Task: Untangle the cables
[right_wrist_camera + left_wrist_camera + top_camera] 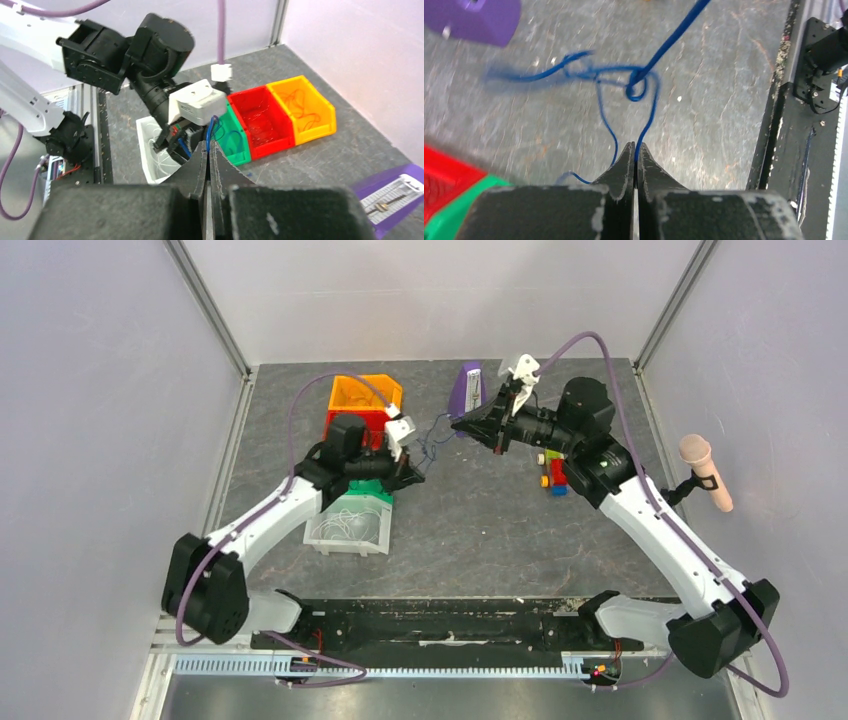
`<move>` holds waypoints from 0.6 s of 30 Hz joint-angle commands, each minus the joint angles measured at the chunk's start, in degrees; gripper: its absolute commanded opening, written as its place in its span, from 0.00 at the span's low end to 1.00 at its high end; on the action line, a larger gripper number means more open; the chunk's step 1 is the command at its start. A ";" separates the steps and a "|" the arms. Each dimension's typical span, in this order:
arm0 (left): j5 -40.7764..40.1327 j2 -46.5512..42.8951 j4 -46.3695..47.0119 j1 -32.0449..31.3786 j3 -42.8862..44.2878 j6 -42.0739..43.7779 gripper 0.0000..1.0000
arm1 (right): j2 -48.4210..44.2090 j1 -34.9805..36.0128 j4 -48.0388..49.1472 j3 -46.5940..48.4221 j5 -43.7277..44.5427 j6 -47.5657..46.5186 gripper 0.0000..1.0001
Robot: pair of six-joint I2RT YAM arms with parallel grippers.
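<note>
A thin blue cable (432, 441) hangs between my two grippers above the grey table. In the left wrist view the blue cable (636, 90) forms a small knot loop with strands running off left and up right. My left gripper (634, 145) is shut on one strand of it; in the top view the left gripper (415, 477) sits right of the bins. My right gripper (208, 144) is shut on the cable's other end (208, 130); in the top view the right gripper (458, 423) is beside the purple box.
Orange (365, 392), red (260, 120) and green (231, 135) bins and a white bin (350, 530) holding white wires stand at the left. A purple box (467, 388) is at the back, coloured blocks (553, 473) at the right, a pink object (706, 470) on the right wall.
</note>
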 commanded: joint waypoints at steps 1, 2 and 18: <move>2.54 -9.16 2.81 2.87 -4.97 0.58 0.02 | -2.71 -0.87 1.82 1.77 4.66 0.96 0.00; 3.27 -10.76 3.06 2.89 -5.15 -0.21 0.02 | -2.68 -0.90 1.20 1.04 5.25 -0.11 0.00; 10.50 -15.71 14.11 2.67 2.61 -21.74 0.02 | 2.25 4.71 -2.16 -3.14 1.02 -6.89 0.00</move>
